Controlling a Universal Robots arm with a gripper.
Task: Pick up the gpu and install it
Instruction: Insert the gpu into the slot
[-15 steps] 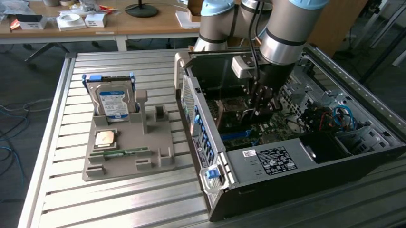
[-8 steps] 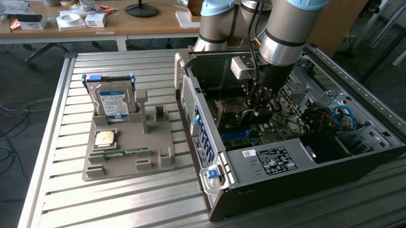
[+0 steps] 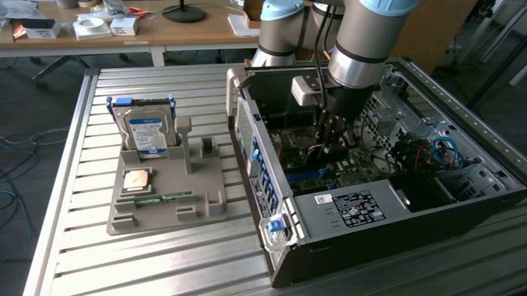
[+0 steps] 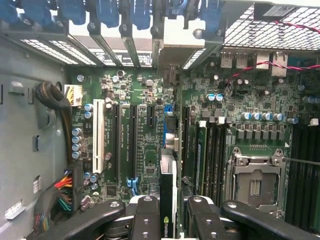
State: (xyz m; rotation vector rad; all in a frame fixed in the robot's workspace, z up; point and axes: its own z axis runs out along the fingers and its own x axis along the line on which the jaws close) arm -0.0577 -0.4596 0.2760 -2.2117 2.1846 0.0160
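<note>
**Pincer [image 3: 332, 132] clamped on the gpu inside the open computer case [image 3: 354, 213]**

Exterior view. The arm reaches down into the case, which lies on its side with the panel off, on the slatted metal counter [image 3: 91, 259]. The pincer hangs low over the board in the half of the case nearer the exterior view's left; what it carries is too dark to make out here. Blue cables [image 3: 445, 154] curl in the bay toward the exterior view's right. To the exterior view's left of the case, close beside it, stands a grey holder [image 3: 169, 206]. It carries a silver, blue-labelled hard drive [image 3: 148, 132] upright at its far end, a square processor chip [image 3: 137, 180] lying flat, and a slim green memory stick [image 3: 157, 198] lying in a groove near its front.

Wrist view. The pincer [image 4: 169, 217] is closed on the gpu [image 4: 167, 197], its two black fingers [image 4: 145, 220] pressing the thin card from either side. The card is seen edge-on, a logo on its dark rim. It stands over the green motherboard [image 4: 150, 125], parallel to the expansion slots, between the long black slots [image 4: 134, 145] and the memory slots [image 4: 215, 150]. Whether its edge touches a slot cannot be told. A white slot [image 4: 98, 142] lies beyond the black ones; the metal processor socket [image 4: 255, 182] lies beyond the memory slots. Blue clips [image 4: 107, 12] line the case's slot openings.
</note>
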